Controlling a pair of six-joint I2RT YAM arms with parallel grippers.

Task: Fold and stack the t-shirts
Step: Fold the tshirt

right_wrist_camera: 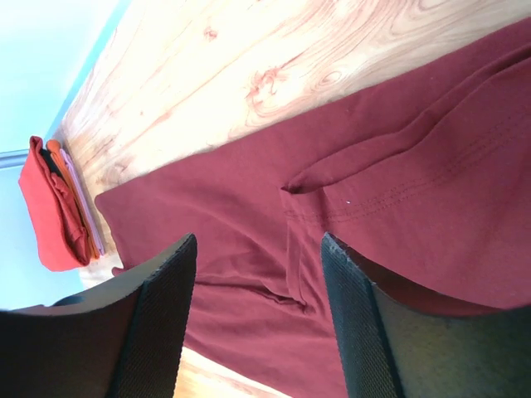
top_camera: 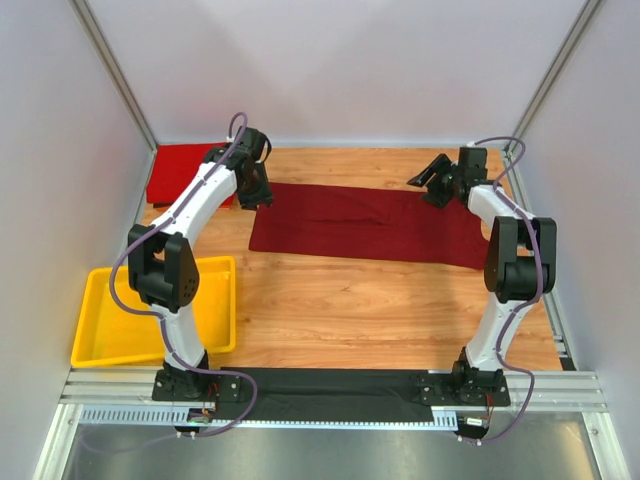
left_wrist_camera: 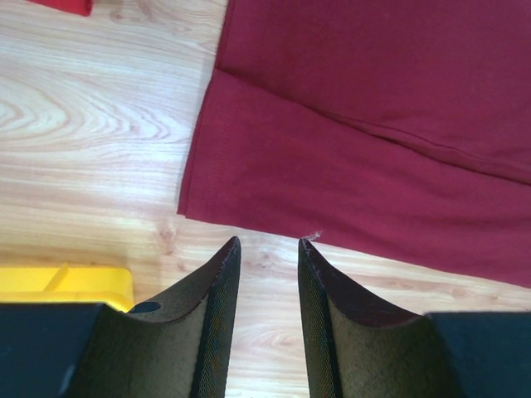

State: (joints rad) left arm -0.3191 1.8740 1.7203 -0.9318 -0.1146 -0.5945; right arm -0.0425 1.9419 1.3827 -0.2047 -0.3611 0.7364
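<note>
Maroon t-shirt [top_camera: 370, 225] laid as long strip across frame centre. Left gripper [left_wrist_camera: 267, 245] and right gripper [right_wrist_camera: 259, 240] held over opposite ends, likely for next fold; both parted, nothing gripped. Red t-shirt [top_camera: 180, 170] folded, upper left.

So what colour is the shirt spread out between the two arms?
The shirt is a plain dark maroon, no pattern. It shows best in the top external view.

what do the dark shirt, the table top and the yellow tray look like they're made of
The dark maroon t-shirt: soft knit cloth, likely cotton jersey, matte; stitched hems and limp folds show. The table top: wood or wood-look laminate, smooth, with grain and knots; which one is unclear. The yellow tray: seemingly hard plastic, slightly glossy, with a moulded raised rim.
</note>
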